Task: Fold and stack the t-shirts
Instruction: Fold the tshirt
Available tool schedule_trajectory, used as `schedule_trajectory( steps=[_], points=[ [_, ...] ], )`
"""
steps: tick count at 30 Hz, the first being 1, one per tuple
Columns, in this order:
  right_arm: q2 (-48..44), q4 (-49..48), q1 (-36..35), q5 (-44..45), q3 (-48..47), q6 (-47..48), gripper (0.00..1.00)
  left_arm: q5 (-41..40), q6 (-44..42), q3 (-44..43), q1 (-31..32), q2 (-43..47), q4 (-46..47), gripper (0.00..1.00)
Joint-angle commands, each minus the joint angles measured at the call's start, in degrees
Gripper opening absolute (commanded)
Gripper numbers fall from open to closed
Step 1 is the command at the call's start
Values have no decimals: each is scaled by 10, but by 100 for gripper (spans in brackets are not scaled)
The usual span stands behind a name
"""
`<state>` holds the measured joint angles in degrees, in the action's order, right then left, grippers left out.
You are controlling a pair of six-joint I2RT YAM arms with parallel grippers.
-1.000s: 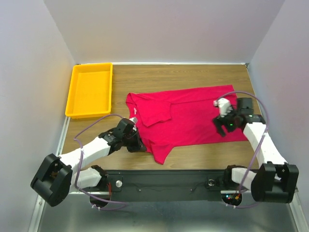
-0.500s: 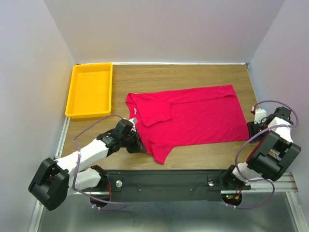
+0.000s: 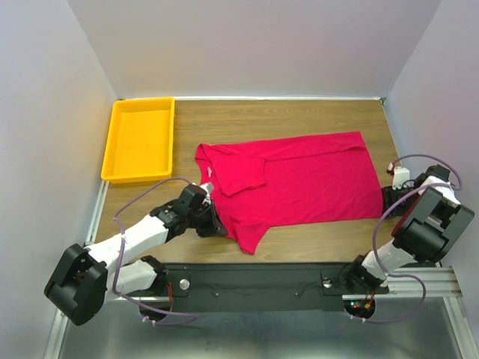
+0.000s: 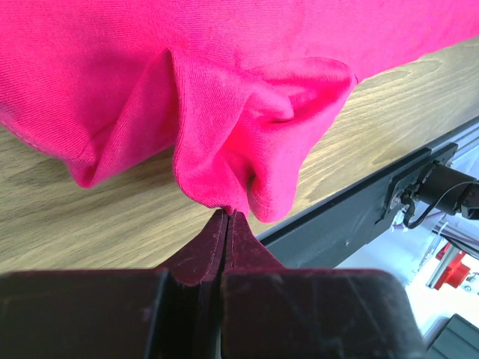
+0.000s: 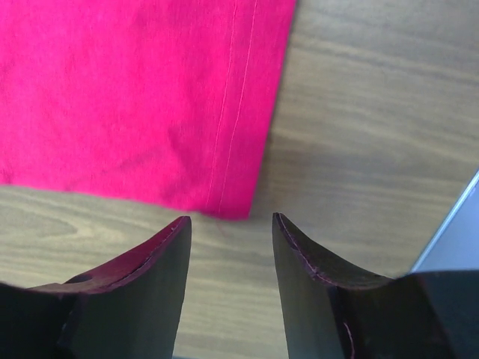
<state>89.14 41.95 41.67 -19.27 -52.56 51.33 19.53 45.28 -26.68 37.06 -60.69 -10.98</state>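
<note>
Up and left of the red t-shirt [image 3: 307,179]: a yellow tray [image 3: 141,138]. At the shirt's near left edge: the left pincer [image 4: 227,217], squeezed tight on a bunched fold of cloth. Rest of the shirt spread flat on the table [image 3: 299,116]. Just off its near right corner: the right pincer [image 5: 231,217], jaws apart, gripping nothing.

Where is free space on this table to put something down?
Free: the table strip between the t-shirt and back wall, right of the yellow tray; also the wood along the shirt's near edge. Crowded: near left at the left gripper, and the right edge by the open right gripper.
</note>
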Motion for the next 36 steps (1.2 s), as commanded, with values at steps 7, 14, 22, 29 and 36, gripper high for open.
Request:
schedule_trajectory(
  steps=[7,14,22,29,36],
  points=[
    [-1,-24,6,-18,-6,-3,51,8,-12,-8,2,0,-7,0],
    [21,-24,6,-18,-10,9,50,8,-16,-8,3,-5,-4,0],
    [44,-24,7,-21,-10,25,27,7,-19,-14,3,-2,-4,0],
    [0,-18,6,-24,-2,35,1,2,-31,-36,3,9,-24,0],
    [-40,58,6,-74,-53,33,0,-17,-36,-79,-1,46,-65,0]
  ],
)
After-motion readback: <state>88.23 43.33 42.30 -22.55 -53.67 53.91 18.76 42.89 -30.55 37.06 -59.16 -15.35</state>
